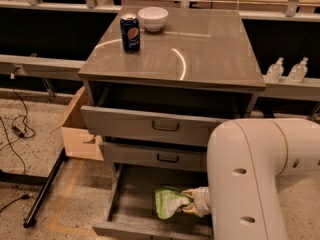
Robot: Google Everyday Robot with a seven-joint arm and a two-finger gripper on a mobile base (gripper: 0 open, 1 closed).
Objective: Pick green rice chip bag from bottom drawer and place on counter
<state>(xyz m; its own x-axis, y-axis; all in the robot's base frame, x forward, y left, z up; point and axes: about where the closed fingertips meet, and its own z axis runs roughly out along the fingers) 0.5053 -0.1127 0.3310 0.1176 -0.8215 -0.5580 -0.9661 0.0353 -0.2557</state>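
The green rice chip bag (169, 204) is crinkled and is held up off the floor of the open bottom drawer (131, 206), right of its middle. My gripper (189, 200) reaches into the drawer from the right and is shut on the bag's right end. My bulky white arm (250, 179) fills the lower right and hides the drawer's right side. The counter (200, 49) is the glossy grey-brown top of the cabinet, above the two handled drawers.
A blue soda can (130, 32) and a white bowl (153, 18) stand at the counter's back left. The top handled drawer (150, 126) is pulled partly out. A cardboard box (75, 129), a black metal leg (45, 189) and cables (17, 129) are on the floor to the left. Two clear bottles (286, 70) stand on a ledge to the right.
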